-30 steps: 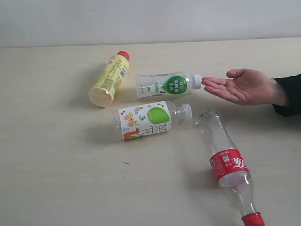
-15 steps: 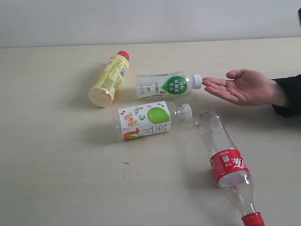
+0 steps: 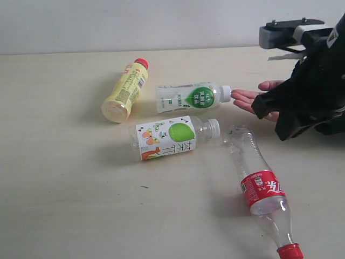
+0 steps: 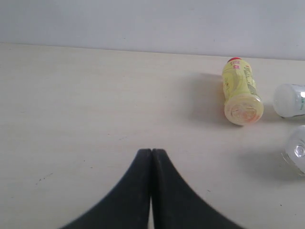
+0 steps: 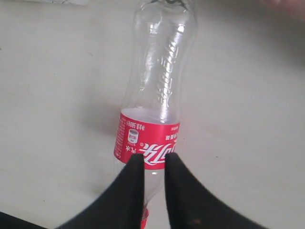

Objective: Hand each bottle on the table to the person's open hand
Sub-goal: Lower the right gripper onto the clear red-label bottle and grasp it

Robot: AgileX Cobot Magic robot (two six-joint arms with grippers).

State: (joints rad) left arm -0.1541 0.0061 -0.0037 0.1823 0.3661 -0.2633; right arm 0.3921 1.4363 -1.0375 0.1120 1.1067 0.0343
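Red-labelled bottle (image 3: 261, 190) lies on its side on the tabletop (image 3: 64, 205) at near right, its base toward the person's upturned hand (image 3: 242, 99) held open farther back, as our right gripper (image 5: 153, 160), jaws slightly apart and empty, points at it, apparently for a grasp; our left gripper (image 4: 151, 155) hangs closed.

Yellow bottle (image 3: 125, 90) — red cap; table (image 3: 64, 189) pale beige.
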